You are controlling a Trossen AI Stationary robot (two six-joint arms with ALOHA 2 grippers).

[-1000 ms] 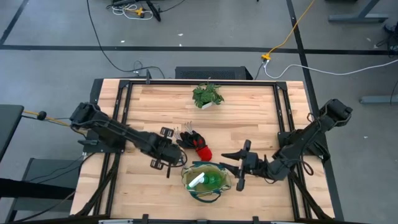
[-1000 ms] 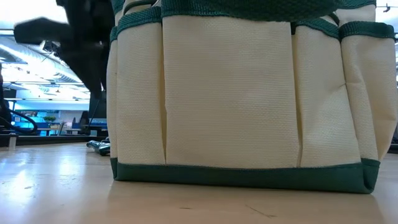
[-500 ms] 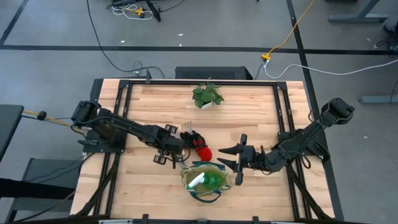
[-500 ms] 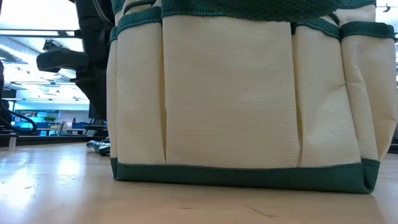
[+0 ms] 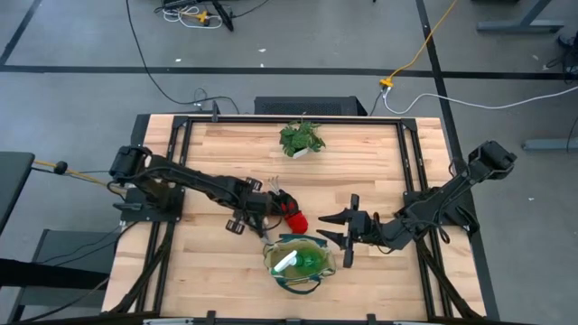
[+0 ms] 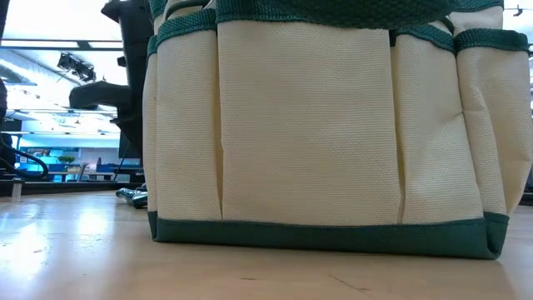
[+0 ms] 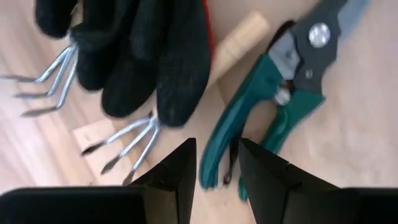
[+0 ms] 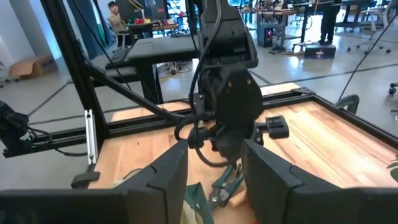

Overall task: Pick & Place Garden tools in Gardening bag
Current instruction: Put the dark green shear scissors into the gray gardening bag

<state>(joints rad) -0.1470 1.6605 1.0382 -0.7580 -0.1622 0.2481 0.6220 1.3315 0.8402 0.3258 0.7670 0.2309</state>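
The beige gardening bag [image 5: 271, 259] with green trim stands near the front edge and fills the low view [image 6: 333, 125]; a green spray bottle [image 5: 305, 262] lies inside it. Just beyond the bag lie the red-and-black gloves [image 5: 287, 209] [image 7: 149, 56], green-handled pruning shears [image 7: 249, 118] and metal pronged rakes [image 7: 127, 142], one with a wooden handle [image 7: 239, 38]. My left gripper [image 5: 260, 215] [image 7: 217, 148] points down, open, over the free ends of the shears' handles. My right gripper [image 5: 327, 229] [image 8: 214, 146] is open and empty at the bag's right side.
A leafy potted plant [image 5: 301, 138] stands near the far edge. Black frame rails [image 5: 181, 144] run along the table's left, right and far sides. Bare wood lies left of the bag and at the far right. The room beyond shows desks and people.
My left gripper has moved toward the far edge and a little right, from beside the bag's left rim to over the tool pile, and has come down. My right gripper has shifted slightly toward the far edge. The tools and bag have stayed put.
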